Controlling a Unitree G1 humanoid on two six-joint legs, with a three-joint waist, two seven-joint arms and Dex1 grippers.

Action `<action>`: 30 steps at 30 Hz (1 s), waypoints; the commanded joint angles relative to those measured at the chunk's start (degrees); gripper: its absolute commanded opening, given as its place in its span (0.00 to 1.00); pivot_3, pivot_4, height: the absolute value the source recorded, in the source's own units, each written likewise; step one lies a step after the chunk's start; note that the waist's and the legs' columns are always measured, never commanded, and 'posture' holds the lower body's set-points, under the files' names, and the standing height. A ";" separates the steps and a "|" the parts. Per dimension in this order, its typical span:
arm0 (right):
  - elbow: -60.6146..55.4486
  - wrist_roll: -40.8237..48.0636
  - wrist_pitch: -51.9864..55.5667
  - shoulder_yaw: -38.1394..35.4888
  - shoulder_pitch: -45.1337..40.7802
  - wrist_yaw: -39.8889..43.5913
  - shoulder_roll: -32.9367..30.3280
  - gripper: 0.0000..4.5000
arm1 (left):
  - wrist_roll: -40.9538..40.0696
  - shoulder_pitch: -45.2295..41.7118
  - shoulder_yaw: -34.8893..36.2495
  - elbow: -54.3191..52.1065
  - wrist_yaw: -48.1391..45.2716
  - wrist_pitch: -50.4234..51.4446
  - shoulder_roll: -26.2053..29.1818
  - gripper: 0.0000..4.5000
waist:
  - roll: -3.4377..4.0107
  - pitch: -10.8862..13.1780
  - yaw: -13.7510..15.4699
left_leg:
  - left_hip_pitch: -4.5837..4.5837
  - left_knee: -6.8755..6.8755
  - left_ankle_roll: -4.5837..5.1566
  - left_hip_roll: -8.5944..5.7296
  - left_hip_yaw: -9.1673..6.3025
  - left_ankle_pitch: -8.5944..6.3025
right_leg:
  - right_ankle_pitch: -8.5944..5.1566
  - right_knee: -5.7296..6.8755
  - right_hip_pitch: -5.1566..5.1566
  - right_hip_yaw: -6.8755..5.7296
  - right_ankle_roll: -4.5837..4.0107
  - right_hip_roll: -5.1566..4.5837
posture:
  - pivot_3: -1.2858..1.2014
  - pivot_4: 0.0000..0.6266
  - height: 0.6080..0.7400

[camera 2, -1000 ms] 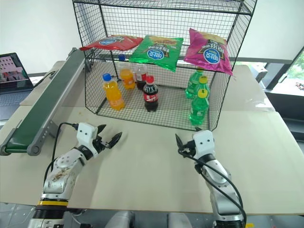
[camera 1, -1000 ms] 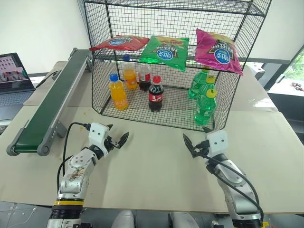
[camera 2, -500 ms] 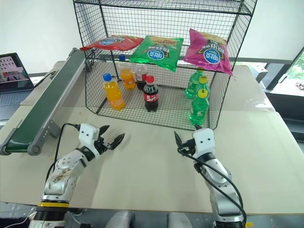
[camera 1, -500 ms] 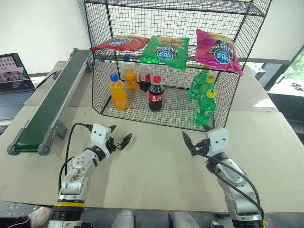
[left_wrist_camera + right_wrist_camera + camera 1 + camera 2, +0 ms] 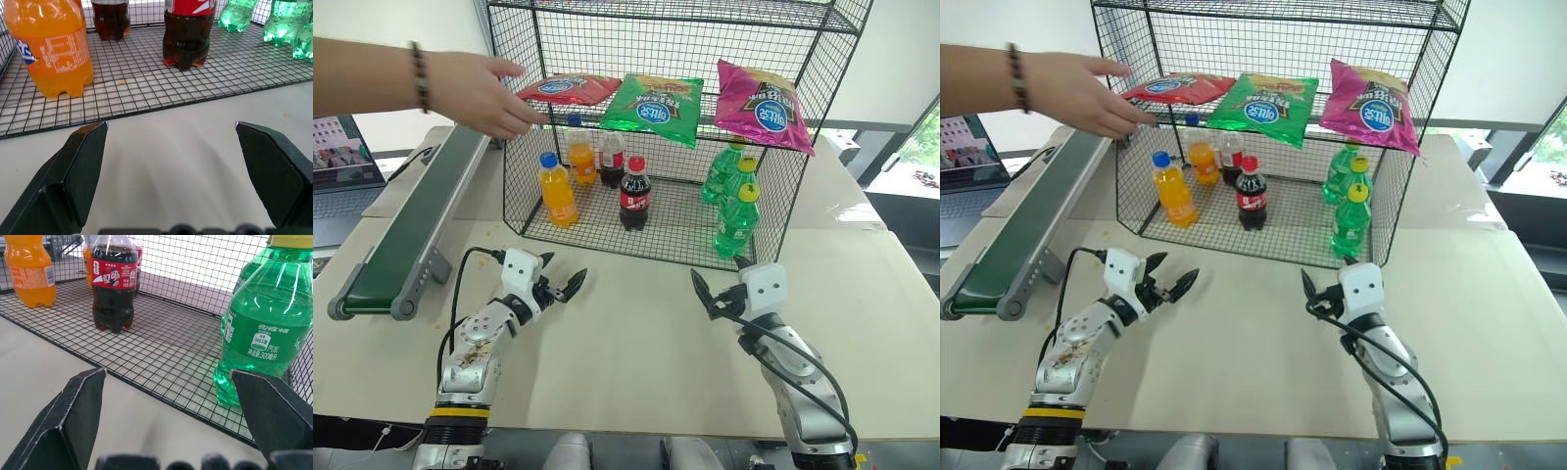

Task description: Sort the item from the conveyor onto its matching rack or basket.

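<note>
Newly arrived: a person's hand (image 5: pixel 480 95), reaching toward the red snack bag (image 5: pixel 566 88), which lies on the rack's (image 5: pixel 783 206) upper shelf, well above and ahead of my left gripper (image 5: pixel 560 290). Both grippers, right one (image 5: pixel 717 291) included, open, empty, waiting; conveyor (image 5: pixel 406 230) bare.

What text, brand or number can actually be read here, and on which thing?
"300" and "149", among Chinese characters: green label of the green bottle.
White script logo on a red label: cola bottle; not legible as letters.
Blue and white label print: orange bottle; too blurred to read.
Round blue logos: red snack bag, green snack bag, magenta snack bag; lettering too small to read.
Laptop screen: nothing readable.
</note>
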 commanded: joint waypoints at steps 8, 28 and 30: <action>-3.25 -0.01 -0.27 -0.26 -0.13 -0.99 0.02 1.00 | 0.29 -1.88 0.26 -0.40 -0.91 -1.12 0.98 0.99 | 0.00 0.00 -0.10 | 0.00 -0.01 0.00 0.00 0.00 0.00 | 0.00 0.00 0.00 0.00 0.00 0.00 | 0.52 0.24 1.00; -1.63 0.99 -0.04 -0.55 -2.26 0.30 -0.70 1.00 | -2.29 0.23 4.29 -1.18 -1.31 0.07 2.43 0.99 | 0.00 0.00 -0.06 | 0.00 -0.01 0.00 0.00 0.00 0.00 | 0.00 0.00 0.00 -0.01 0.00 -0.01 | 0.52 0.24 1.00; -1.72 1.53 0.48 -0.43 -2.97 0.94 -0.81 1.00 | -5.65 1.01 5.80 -2.55 -3.17 3.21 3.32 0.99 | 0.00 0.00 -0.14 | 0.00 -0.01 0.00 0.00 0.00 0.00 | 0.00 0.01 0.00 -0.01 0.00 -0.01 | 0.52 0.24 1.00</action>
